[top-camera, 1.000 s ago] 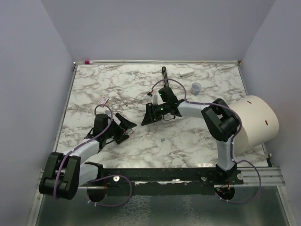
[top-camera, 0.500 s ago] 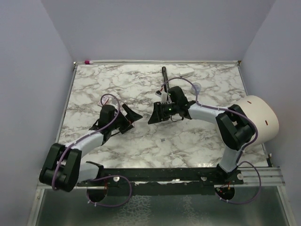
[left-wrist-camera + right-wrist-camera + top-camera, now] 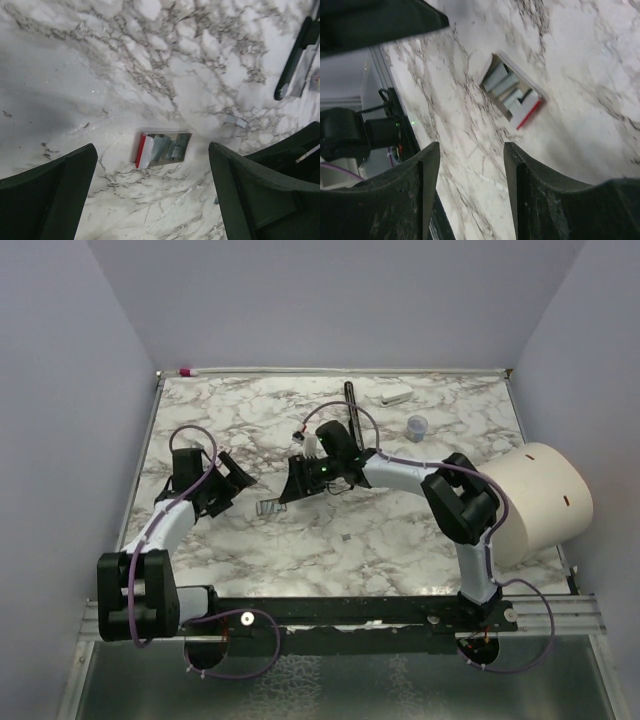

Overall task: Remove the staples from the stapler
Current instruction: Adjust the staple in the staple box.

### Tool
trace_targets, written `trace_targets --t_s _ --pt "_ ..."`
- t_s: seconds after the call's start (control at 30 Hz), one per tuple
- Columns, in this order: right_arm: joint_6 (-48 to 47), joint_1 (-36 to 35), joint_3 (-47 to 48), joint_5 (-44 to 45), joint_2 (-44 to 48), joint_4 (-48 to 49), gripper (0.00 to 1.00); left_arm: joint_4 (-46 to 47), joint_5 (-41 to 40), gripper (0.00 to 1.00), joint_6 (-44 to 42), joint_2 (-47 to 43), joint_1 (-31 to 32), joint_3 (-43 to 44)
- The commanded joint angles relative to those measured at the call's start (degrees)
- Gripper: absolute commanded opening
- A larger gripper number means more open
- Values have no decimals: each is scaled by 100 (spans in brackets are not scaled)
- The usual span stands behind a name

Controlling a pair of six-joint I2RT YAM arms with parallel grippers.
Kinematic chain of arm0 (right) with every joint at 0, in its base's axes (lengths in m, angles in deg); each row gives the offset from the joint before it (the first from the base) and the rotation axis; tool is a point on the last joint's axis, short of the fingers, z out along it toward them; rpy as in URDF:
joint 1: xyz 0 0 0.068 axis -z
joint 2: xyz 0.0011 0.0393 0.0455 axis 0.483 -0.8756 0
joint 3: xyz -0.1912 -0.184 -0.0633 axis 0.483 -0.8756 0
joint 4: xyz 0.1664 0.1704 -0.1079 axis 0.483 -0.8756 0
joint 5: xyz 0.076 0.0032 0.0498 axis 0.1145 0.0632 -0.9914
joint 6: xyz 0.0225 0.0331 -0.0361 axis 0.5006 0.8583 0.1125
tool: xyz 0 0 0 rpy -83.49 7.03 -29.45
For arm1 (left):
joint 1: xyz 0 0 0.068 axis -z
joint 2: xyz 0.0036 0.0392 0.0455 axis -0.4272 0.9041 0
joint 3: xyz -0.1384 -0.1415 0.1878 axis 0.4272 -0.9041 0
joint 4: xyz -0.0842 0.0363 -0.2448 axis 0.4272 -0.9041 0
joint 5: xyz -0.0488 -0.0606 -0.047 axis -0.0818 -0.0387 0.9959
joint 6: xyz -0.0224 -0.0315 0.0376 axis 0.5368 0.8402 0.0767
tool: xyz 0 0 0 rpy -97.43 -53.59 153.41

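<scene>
A box of staples lies flat on the marble, its red-and-white end to the left and grey metal strips showing in its open body. From above, the box of staples sits between the two grippers. My left gripper (image 3: pixel 238 490) is wide open just left of it and touches nothing. My right gripper (image 3: pixel 287 483) hangs open just right of the box (image 3: pixel 512 92), and nothing is between its fingers. One loose sliver of the staples (image 3: pixel 235 120) rests on the table beyond the box.
A long black bar (image 3: pixel 352 405) and a small white block (image 3: pixel 396 394) lie at the back. A small grey cap (image 3: pixel 417 426) stands to their right, and a large white cylinder (image 3: pixel 540 500) fills the right edge. White walls close in the table.
Both arms have swung to the left. The right jaws stand wider than before. The box of staples now shows uncovered on the table between the two grippers.
</scene>
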Motion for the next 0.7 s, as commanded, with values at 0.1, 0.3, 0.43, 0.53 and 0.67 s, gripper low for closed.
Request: trace_targets --t_s 0.1,0.3,0.43,0.53,0.67 --pt "395 -513 1165 1091 -659 -681 50 592 655 95 205 720 -138 -221" --pt "648 -818 1772 2017 -1012 -1354 47 397 293 95 156 840 -165 -168" --pt "808 -912 1961 2360 -1151 -1486 44 82 -323 96 105 765 -202 -2" --pt "849 -922 2057 2458 -1222 -1513 40 -56 -590 96 72 777 -235 154" --pt "852 -944 2314 2521 -1386 -1703 39 -70 -624 96 -5 861 -244 245"
